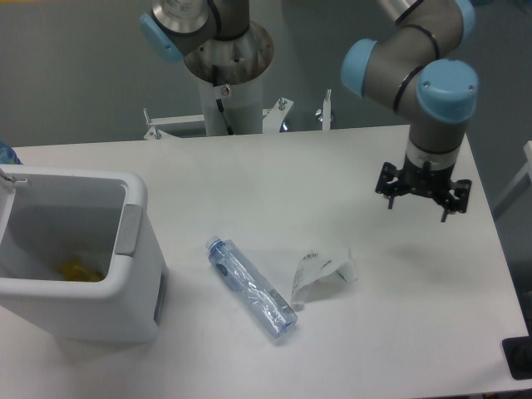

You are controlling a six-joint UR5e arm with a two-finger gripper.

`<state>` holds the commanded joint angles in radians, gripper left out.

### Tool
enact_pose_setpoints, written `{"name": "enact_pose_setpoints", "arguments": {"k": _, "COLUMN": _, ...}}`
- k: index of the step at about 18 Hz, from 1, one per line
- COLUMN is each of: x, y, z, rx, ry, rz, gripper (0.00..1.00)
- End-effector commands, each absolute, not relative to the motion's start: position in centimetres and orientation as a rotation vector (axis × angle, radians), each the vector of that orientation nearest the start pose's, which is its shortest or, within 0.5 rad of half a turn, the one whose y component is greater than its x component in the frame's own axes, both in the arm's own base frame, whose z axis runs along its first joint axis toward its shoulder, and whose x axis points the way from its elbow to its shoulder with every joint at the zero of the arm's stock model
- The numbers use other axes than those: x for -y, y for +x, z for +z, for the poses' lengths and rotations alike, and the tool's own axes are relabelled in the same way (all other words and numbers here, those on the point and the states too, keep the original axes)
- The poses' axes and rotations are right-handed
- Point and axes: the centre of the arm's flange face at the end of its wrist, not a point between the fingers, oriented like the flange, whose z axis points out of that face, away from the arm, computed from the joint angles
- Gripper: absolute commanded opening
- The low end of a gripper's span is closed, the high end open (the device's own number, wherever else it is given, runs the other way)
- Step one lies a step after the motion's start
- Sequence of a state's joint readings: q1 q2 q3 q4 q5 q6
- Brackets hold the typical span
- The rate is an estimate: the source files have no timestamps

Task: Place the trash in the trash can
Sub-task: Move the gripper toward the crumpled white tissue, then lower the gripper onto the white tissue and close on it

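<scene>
A crushed clear plastic bottle (252,287) with a blue cap lies on the white table, near its middle front. Just right of it rests a crumpled white wrapper (323,273) with faint print. The white trash can (131,274) stands at the front left, with a grey tab on its right side and something yellow at its bottom. My gripper (416,208) hangs above the table at the right, up and to the right of the wrapper, well apart from it. Its fingers are spread open and hold nothing.
The arm's base column (229,75) rises behind the table's far edge. A blue object (7,154) peeks in at the left edge behind the trash can. A dark object (517,357) sits at the table's front right corner.
</scene>
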<state>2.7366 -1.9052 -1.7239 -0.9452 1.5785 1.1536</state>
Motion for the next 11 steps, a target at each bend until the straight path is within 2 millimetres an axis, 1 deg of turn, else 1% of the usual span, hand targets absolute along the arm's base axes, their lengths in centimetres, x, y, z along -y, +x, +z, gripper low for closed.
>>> {"name": "enact_pose_setpoints", "arguments": {"k": 2, "x": -35.9, "y": -48.4, "z": 27.6, "rx": 0.024, "ry": -3.074, "rz": 0.229, "gripper": 1.00}}
{"name": "enact_pose_setpoints", "arguments": {"k": 4, "x": -36.4, "y": -47.0, "z": 26.3, "rx": 0.022, "ry": -3.066, "rz": 0.242, "gripper": 1.00}}
{"name": "enact_pose_setpoints", "arguments": {"k": 6, "x": -37.7, "y": -46.2, "z": 26.2, "rx": -0.001, "ry": -3.064, "rz": 0.240, "gripper": 1.00}}
{"name": "enact_pose_setpoints", "arguments": {"k": 7, "x": -38.3, "y": -46.1, "z": 26.0, "rx": 0.017, "ry": -3.061, "rz": 0.238, "gripper": 1.00}}
{"name": "enact_pose_setpoints", "arguments": {"k": 9, "x": -40.2, "y": -45.8, "z": 24.9, "rx": 0.076, "ry": -3.059, "rz": 0.214, "gripper": 1.00}}
{"name": "enact_pose_setpoints", "arguments": {"k": 11, "x": -42.0, "y": -45.7, "z": 23.5, "rx": 0.053, "ry": -3.069, "rz": 0.195, "gripper": 1.00}}
